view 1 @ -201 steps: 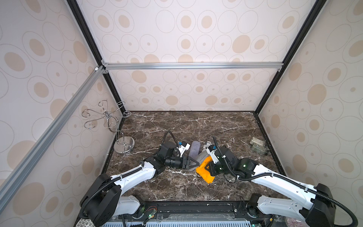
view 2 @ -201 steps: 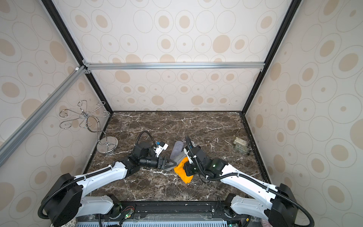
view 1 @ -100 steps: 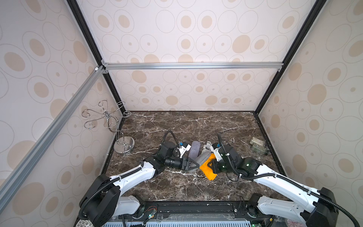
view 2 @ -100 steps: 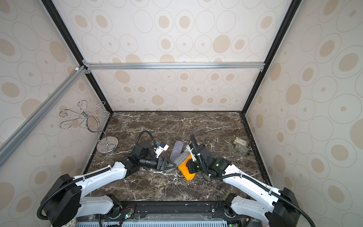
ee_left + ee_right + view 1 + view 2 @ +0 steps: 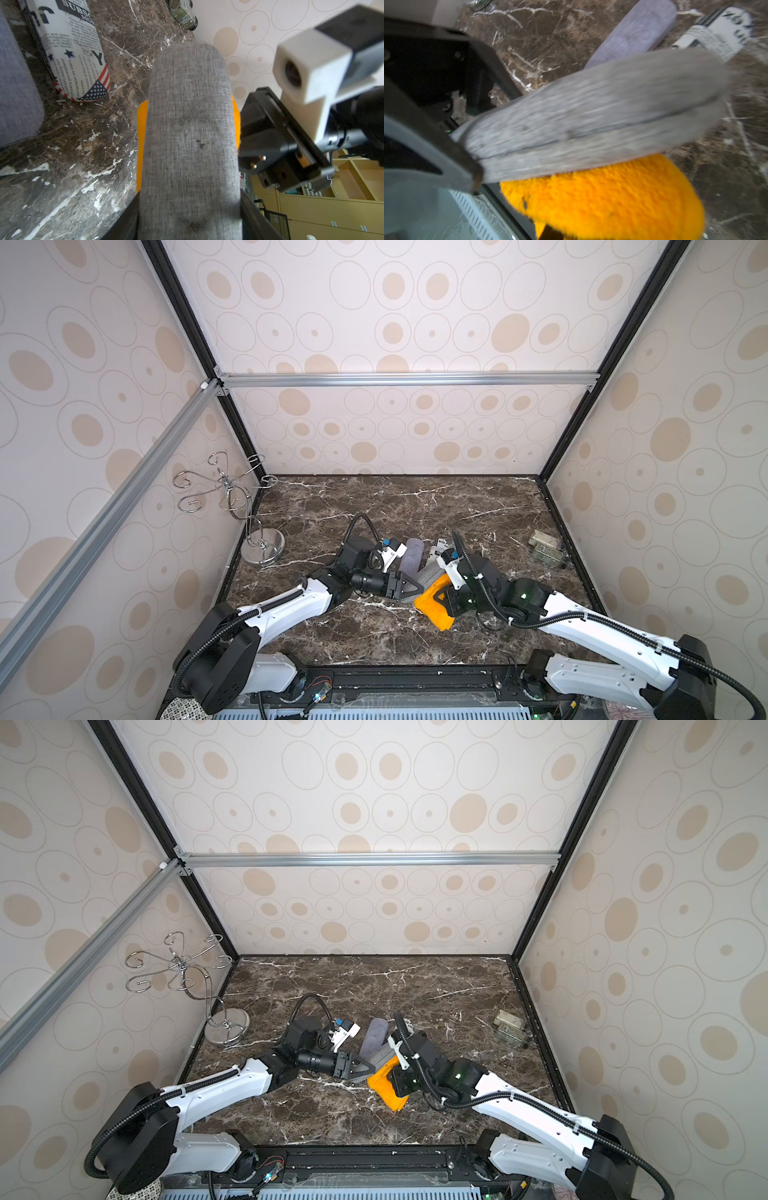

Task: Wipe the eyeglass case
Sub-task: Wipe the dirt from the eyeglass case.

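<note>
The grey fabric eyeglass case (image 5: 428, 572) (image 5: 379, 1057) is held off the marble floor by one end, with my left gripper (image 5: 409, 587) (image 5: 360, 1067) shut on it. In the left wrist view the eyeglass case (image 5: 191, 124) runs straight out from between the left gripper's (image 5: 189, 220) dark fingers (image 5: 126, 220). An orange fluffy cloth (image 5: 434, 608) (image 5: 386, 1088) (image 5: 612, 197) is pressed against the case's (image 5: 591, 116) near side. My right gripper (image 5: 448, 599) (image 5: 400, 1080) is shut on that cloth, which hides its fingertips.
A lilac case (image 5: 412, 556) (image 5: 633, 35) and a newspaper-print case (image 5: 439, 548) (image 5: 76, 52) lie just behind the grey one. A chrome wire stand (image 5: 249, 514) is at the left wall. Small jars (image 5: 546, 551) sit near the right wall.
The right gripper slid the orange cloth a little along the grey case toward its far end, then back toward the front. The left gripper kept the case still.
</note>
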You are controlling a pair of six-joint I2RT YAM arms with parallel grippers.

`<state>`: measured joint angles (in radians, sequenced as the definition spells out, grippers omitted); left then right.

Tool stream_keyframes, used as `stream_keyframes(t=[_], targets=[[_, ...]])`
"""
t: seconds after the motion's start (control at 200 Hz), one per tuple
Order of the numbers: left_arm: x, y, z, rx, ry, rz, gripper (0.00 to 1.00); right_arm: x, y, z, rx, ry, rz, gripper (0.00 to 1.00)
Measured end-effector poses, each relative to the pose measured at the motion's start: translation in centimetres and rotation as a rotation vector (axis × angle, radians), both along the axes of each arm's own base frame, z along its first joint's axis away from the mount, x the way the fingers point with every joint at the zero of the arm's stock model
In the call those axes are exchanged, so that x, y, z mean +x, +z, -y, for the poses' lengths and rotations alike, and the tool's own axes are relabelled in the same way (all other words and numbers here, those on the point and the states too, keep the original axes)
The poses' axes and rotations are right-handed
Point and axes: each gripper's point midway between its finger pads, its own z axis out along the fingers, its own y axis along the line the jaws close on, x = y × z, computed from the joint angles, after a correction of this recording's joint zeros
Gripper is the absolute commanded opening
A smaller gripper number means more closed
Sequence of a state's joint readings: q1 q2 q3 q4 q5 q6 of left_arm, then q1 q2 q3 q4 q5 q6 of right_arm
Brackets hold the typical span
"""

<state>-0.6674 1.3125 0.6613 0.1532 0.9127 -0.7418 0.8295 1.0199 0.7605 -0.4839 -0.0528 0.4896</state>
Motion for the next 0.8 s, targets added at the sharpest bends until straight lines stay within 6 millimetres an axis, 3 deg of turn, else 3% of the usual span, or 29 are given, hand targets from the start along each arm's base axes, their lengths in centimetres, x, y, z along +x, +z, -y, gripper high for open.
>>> stream_keyframes(t=[0.135,0.235,0.36,0.595,0.795], targets=[[-0.2,-0.1,-0.1,-0.001,-0.007,0.002,0.42,2.1,0.5,3.0,-0.018,-0.111,0.029,0.0],[-0.4,-0.1,-0.1,0.001,-0.013,-0.002,0.42,2.5,0.6,3.7,-0.031,-0.123,0.036,0.0],[-0.6,-0.2,-0.2,0.005,-0.017,-0.006,0.42,1.4,0.4,2.7,-0.025,-0.064,0.022,0.0],[-0.7,-0.4,-0.2,0.011,-0.025,0.003,0.42,-2.9,0.0,-1.8,-0.013,0.151,0.005,0.0],[-0.6,-0.5,-0.3,0.013,-0.027,0.014,0.42,-2.4,-0.4,-1.6,-0.041,0.129,0.013,0.0]])
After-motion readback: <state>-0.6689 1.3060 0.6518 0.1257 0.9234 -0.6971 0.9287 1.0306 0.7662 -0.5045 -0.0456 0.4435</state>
